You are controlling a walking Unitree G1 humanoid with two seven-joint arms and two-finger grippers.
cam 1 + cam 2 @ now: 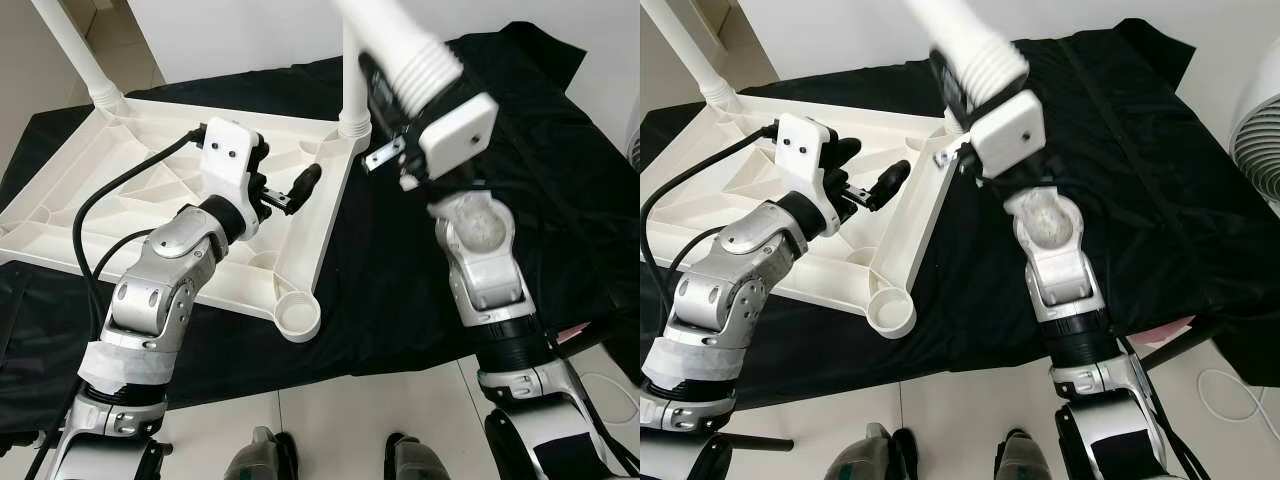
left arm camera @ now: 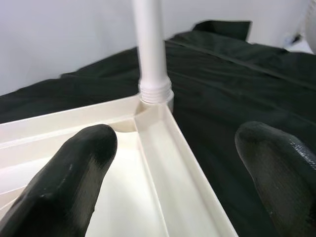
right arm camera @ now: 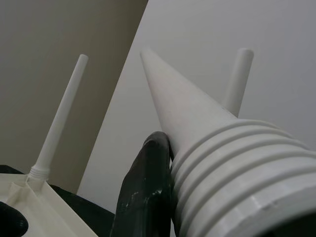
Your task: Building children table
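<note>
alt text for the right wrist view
A white plastic table leg with a ribbed threaded end is gripped against a black finger of the right gripper. Behind, two more white legs stand upright from the overturned white tabletop.

White tabletop (image 1: pixel 140 170) lies inverted; threaded leg (image 1: pixel 400 40) raised above it.

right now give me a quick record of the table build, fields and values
tabletop: white, upside down on black cloth
legs fitted: two, far left corner and far right corner
empty socket: near corner
right gripper: holds loose leg by its threaded end, raised
left gripper: open, over tabletop's underside
loose leg: not yet in a socket
</note>
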